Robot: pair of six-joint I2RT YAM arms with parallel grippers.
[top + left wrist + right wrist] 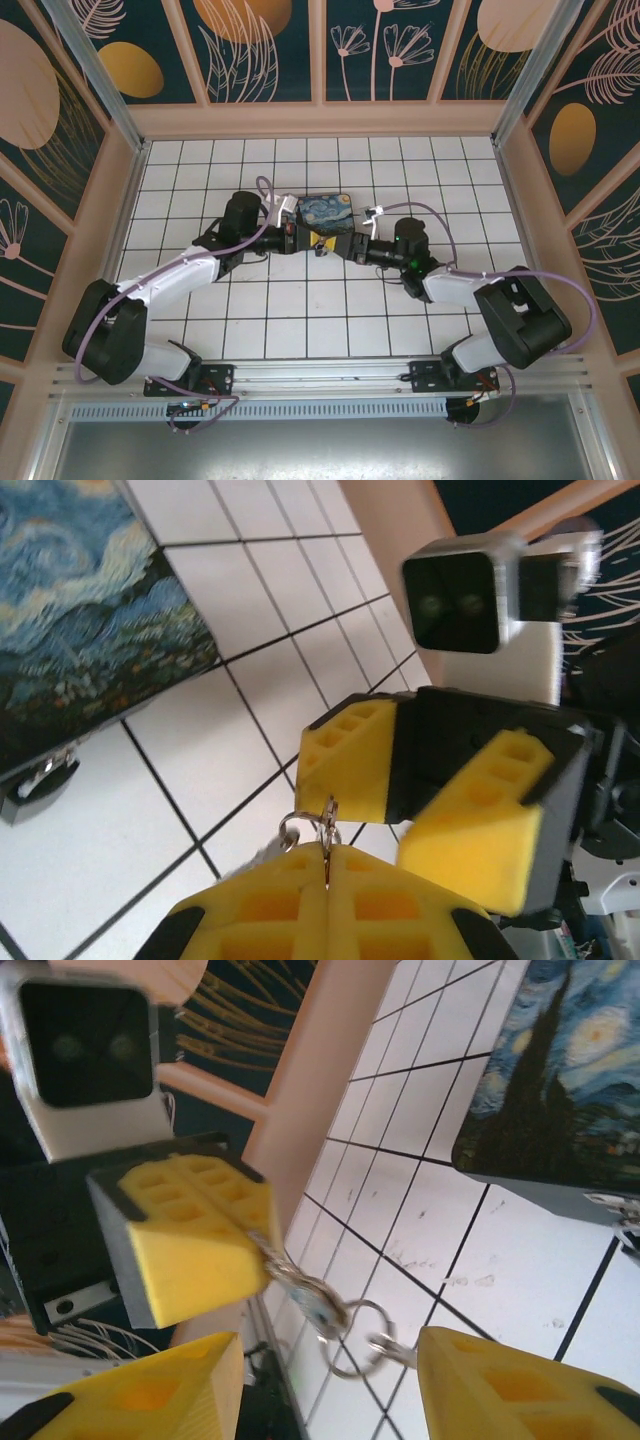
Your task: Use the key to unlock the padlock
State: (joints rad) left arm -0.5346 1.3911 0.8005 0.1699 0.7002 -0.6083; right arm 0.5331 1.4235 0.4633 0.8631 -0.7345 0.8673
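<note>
Left gripper [326,875], nearest the lens, is clenched on one end of the key [300,1290]. Key and ring [358,1338] jut from its tips toward the right gripper [330,1375], long axis running gripper to gripper. Right jaws stand released, one finger either side of the ring, gripping nothing. Padlock [38,785] appears to lie at the box [322,212] edge, just behind both grippers. Surface is a white tiled table [300,310], walled on three sides.

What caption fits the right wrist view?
Shut left gripper holds the key, its ring hanging before the open right gripper; blue box beyond.
</note>
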